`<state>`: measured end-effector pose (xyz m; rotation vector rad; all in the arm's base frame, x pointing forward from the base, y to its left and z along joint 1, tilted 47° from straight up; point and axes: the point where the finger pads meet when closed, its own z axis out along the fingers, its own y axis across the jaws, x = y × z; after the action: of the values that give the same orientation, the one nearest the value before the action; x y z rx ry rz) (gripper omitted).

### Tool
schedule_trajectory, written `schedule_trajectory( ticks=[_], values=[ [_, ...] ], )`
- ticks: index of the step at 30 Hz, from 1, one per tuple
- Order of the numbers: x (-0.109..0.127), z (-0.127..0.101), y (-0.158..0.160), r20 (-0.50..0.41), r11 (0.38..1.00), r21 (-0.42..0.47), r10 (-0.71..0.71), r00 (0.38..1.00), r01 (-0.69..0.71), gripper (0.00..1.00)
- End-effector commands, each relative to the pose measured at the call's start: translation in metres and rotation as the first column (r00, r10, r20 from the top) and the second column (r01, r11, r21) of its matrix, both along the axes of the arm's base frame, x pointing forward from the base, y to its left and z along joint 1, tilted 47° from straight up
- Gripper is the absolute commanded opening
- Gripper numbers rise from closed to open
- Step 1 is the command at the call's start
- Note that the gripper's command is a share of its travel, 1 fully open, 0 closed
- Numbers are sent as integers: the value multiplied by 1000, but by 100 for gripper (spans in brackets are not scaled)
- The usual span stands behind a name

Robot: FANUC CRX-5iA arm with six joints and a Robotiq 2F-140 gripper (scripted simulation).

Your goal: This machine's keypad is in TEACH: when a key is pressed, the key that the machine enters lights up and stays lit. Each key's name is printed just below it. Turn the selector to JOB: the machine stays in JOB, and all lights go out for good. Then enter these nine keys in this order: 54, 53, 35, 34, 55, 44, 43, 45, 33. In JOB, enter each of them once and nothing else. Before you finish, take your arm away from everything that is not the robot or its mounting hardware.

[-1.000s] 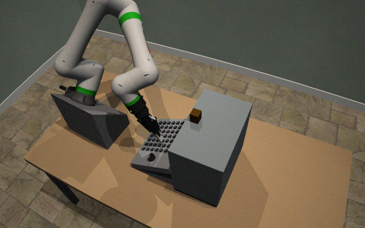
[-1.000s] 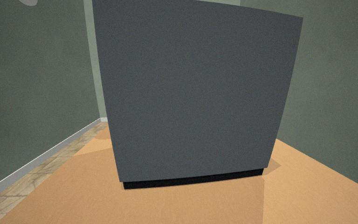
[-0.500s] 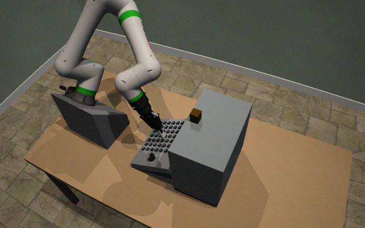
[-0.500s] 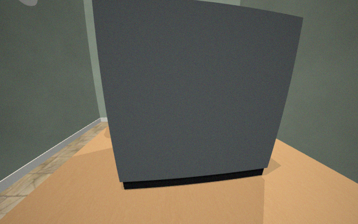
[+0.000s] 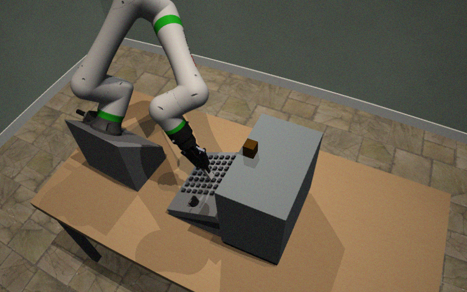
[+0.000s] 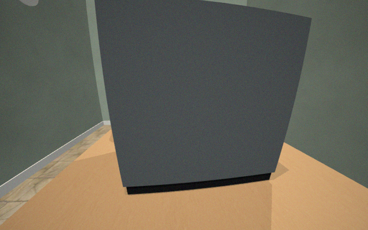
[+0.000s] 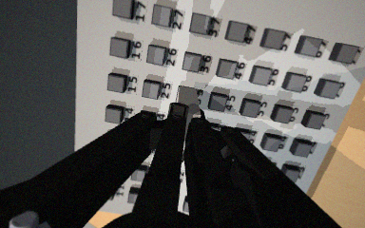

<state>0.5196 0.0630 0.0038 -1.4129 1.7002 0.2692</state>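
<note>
The grey machine [image 5: 272, 172] [image 6: 201, 95] has a sloped keypad panel [image 5: 179, 207] [image 7: 97, 66] at its front, with rows of dark square keys. No key looks lit. The black selector knob [image 5: 193, 201] sits at the panel's near end. My gripper [image 5: 207, 171] [image 7: 184, 101] is shut on a thin light-grey stick, its tips pointing down at the middle of the keypad. In the wrist view the tips stand just under key 35, in the row that starts with key 14 [image 7: 114, 113], and they hide the key beneath them. Key 45 [image 7: 218, 101] lies to the right.
A small brown cube [image 5: 250, 148] stands on the machine's top near the keypad. The arm's dark pedestal [image 5: 117, 154] stands left of the panel on the wooden table [image 5: 379, 223] [image 6: 189, 211]. In the exterior view the machine's back hides the keypad and arm.
</note>
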Motion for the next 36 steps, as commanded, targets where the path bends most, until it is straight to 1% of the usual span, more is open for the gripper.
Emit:
schedule_trajectory(
  ticks=[1, 36],
  values=[
    [2, -2, 2, 0, 1000, 0, 0, 1000, 0, 0],
    [4, -4, 4, 0, 1000, 0, 0, 1000, 0, 0]
  ],
)
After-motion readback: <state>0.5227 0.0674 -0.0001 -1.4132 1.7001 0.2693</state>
